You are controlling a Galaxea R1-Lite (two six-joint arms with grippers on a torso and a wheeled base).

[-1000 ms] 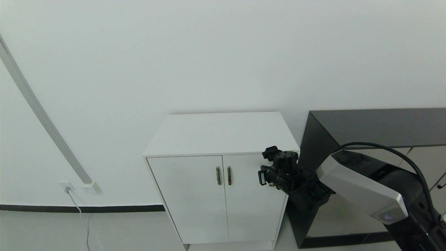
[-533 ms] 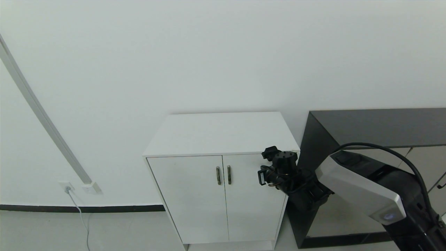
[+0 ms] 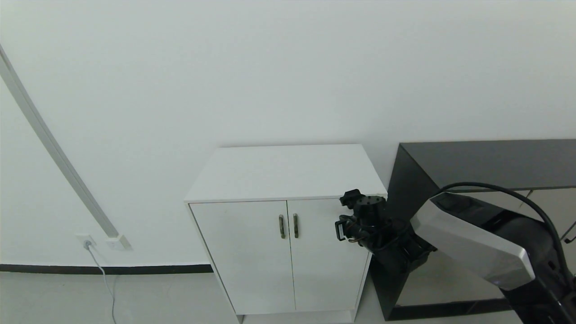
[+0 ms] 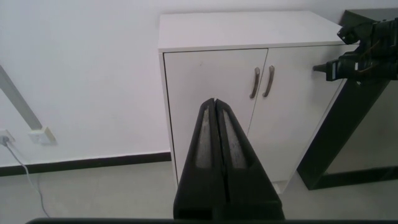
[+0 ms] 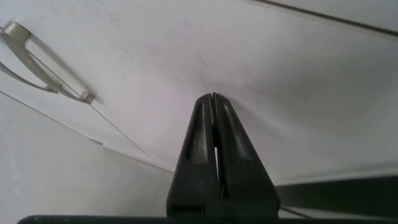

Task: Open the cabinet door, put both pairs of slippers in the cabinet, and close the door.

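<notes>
The white cabinet (image 3: 288,180) stands against the wall with both doors shut. Its two metal handles (image 3: 288,226) sit side by side at the middle seam. My right gripper (image 3: 338,230) is held close in front of the right door (image 3: 324,256), to the right of the handles, near the door's upper right corner. In the right wrist view the right gripper (image 5: 212,99) is shut with nothing in it, its tip right at the door face, the handles (image 5: 37,56) off to one side. My left gripper (image 4: 214,104) is shut and empty, well back from the cabinet (image 4: 211,93).
A low black cabinet (image 3: 472,162) stands directly right of the white one, under my right arm. A wall socket with a white cable (image 3: 96,265) and a slanted conduit (image 3: 54,148) are to the left. Bare grey floor (image 3: 112,297) lies before the cabinet.
My right arm has shifted very slightly to the right. The cabinet doors stay shut.
</notes>
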